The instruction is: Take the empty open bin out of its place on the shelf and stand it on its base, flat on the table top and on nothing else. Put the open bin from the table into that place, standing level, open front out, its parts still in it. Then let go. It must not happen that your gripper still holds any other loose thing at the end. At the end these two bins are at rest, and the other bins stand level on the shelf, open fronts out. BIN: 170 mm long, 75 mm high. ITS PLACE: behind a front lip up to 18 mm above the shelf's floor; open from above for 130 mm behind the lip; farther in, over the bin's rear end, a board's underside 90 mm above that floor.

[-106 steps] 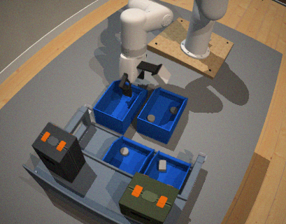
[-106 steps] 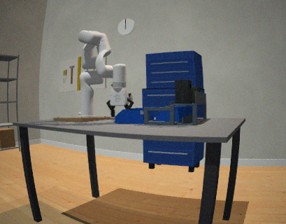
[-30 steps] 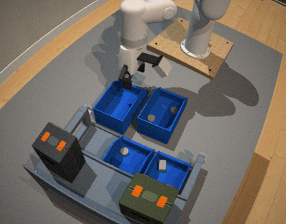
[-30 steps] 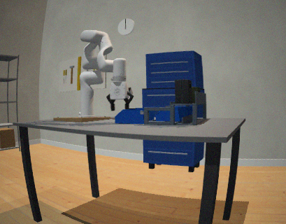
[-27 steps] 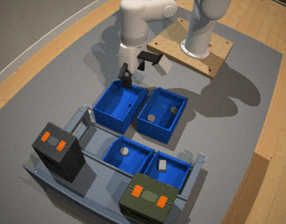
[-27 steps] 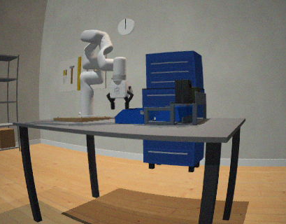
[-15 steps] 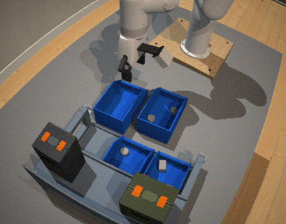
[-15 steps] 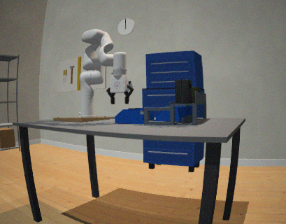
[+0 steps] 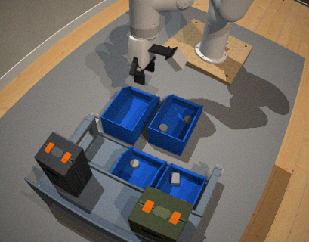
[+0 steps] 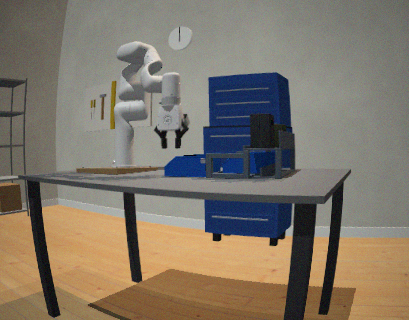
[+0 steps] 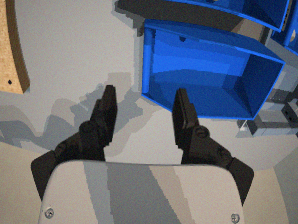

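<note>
Two open blue bins stand side by side on the grey table in front of the shelf. The left bin [image 9: 129,110] [image 11: 206,72] is empty. The right bin [image 9: 175,115] holds two round parts. My gripper [image 9: 142,70] [image 10: 171,141] [image 11: 145,99] hangs above the table just behind the empty bin, on the robot's side, clear of its rim. Its fingers stand partly apart with only bare table between them. On the grey shelf [image 9: 88,126] [image 10: 226,165] two more blue bins [image 9: 138,168] [image 9: 180,185] sit at the right, each with a part in it. The shelf's left place holds no bin.
A black case [image 9: 63,162] and a green case [image 9: 159,217] with orange latches stand on the shelf's top board. The arm's base sits on a wooden plate [image 9: 227,66] at the back. A blue drawer cabinet [image 10: 248,115] stands behind the table.
</note>
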Robot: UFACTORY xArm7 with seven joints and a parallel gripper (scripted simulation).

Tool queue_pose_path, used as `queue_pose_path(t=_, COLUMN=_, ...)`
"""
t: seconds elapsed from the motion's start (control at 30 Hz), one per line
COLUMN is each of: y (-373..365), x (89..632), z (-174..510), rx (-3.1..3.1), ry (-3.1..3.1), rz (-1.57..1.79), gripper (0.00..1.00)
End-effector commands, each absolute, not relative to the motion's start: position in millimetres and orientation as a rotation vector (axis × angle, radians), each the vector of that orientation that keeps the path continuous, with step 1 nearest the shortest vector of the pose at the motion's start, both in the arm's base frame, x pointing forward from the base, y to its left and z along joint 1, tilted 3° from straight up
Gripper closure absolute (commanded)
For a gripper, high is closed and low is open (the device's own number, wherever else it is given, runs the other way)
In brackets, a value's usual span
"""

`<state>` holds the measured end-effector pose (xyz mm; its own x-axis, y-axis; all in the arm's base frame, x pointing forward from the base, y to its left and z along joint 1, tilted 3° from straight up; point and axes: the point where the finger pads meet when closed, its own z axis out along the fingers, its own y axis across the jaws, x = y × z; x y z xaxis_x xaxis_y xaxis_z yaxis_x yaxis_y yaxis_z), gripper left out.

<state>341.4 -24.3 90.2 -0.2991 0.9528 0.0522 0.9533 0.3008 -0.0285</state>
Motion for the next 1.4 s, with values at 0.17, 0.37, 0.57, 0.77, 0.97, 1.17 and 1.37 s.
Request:
queue_pose_path(t=0.17, y=-24.6, x=342.8, z=91.4, rx=-1.826, ry=-2.488, rz=-0.015, gripper=1.00)
queue_pose_path(t=0.37, y=-24.6, x=342.8, z=91.4, rx=-1.826, ry=-2.488, rz=-0.015, gripper=1.00)
queue_pose_path(t=0.57, y=-24.6, x=342.8, z=91.4, rx=-1.826, ry=-2.488, rz=-0.015, gripper=1.00)
queue_pose_path(t=0.77, y=-24.6, x=342.8, z=91.4, rx=-1.826, ry=-2.488, rz=-0.015, gripper=1.00)
queue_pose_path(t=0.97, y=-24.5, x=342.9, z=91.4, rx=-1.826, ry=-2.488, rz=-0.015, gripper=1.00)
queue_pose_path(t=1.17, y=-22.3, x=347.8, z=96.7, rx=-1.943, ry=-2.403, rz=-0.014, gripper=1.00)
queue_pose_path(t=1.37, y=-14.5, x=361.3, z=110.5, rx=-2.253, ry=-2.128, rz=-0.012, gripper=1.00)
